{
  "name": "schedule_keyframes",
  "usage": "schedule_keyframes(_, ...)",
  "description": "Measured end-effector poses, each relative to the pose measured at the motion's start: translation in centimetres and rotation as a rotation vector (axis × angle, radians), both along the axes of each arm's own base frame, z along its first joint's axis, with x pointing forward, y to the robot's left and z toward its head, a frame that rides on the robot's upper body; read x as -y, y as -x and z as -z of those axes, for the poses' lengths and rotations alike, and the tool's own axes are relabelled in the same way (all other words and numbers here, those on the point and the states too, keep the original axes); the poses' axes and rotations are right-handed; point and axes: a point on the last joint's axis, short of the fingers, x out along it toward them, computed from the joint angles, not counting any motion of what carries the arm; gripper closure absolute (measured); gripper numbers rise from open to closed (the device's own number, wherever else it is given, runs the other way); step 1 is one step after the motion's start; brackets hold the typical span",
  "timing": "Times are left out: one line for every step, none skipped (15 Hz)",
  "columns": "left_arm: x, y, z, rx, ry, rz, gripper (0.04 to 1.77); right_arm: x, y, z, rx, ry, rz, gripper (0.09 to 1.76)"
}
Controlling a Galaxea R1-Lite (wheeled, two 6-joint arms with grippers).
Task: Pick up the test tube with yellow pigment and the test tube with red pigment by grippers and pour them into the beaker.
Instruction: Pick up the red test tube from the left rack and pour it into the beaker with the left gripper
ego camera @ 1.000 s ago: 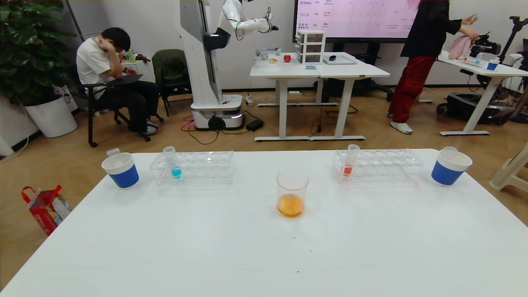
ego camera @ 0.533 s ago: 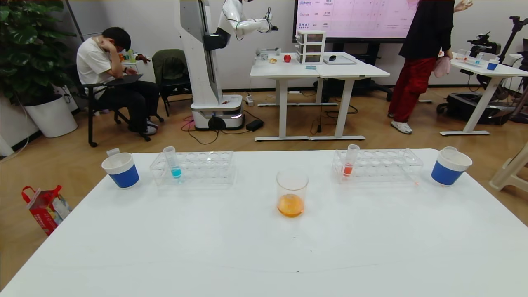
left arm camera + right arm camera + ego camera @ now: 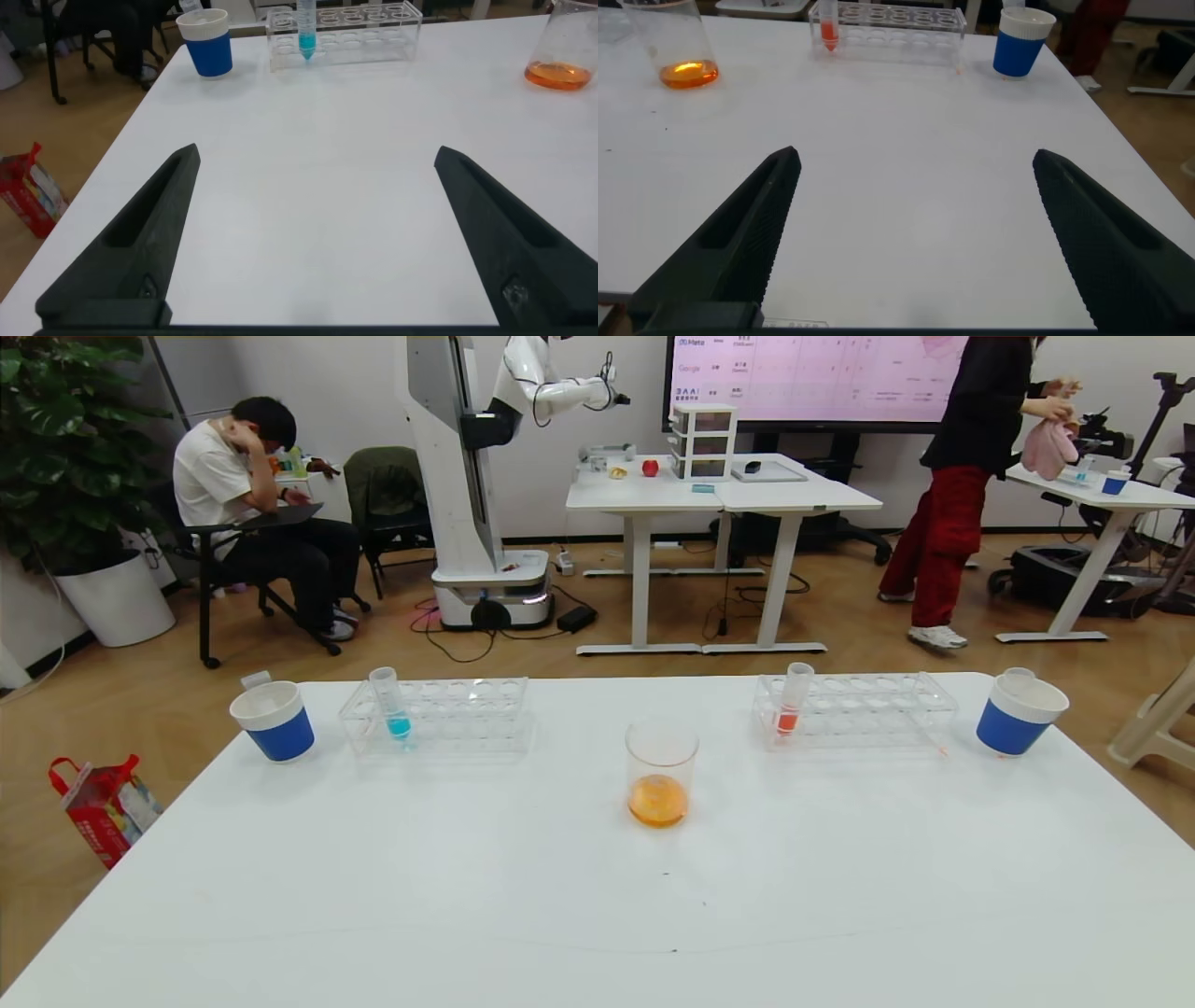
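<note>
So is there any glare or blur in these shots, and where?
Head view: the pink screen at the back is washed out, the table edge bows from lens distortion, and the beaker is sharp. Wrist views: the open left gripper and right gripper fingers loom soft and dark; shadows are faint.

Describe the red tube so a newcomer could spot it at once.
On the white table, past the beaker of orange liquid, two clear racks stand. The red tube stands upright at the inner end of the right rack. The left rack's only tube holds blue.
</note>
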Motion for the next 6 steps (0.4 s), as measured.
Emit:
schedule_keyframes(0.00,-0.01,0.04,-0.001,0.000,0.001,0.06,0.00,0.00,0.00,0.000,0.000,0.000,0.11)
schedule_keyframes(0.00,-0.01,0.05,-0.001,0.000,0.001,0.06,0.00,0.00,0.00,0.000,0.000,0.000,0.11)
schedule_keyframes(0.00,-0.02,0.06,-0.002,0.003,0.001,0.06,0.00,0.00,0.00,0.000,0.000,0.000,0.11)
schedule_keyframes(0.00,-0.02,0.06,-0.001,0.006,0.000,0.06,0.00,0.00,0.00,0.000,0.000,0.000,0.11)
schedule_keyframes(0.00,-0.02,0.06,-0.002,0.005,0.000,0.06,0.00,0.00,0.00,0.000,0.000,0.000,0.11)
schedule_keyframes(-0.01,-0.02,0.08,-0.003,0.005,-0.002,0.06,0.00,0.00,0.00,0.000,0.001,0.000,0.11)
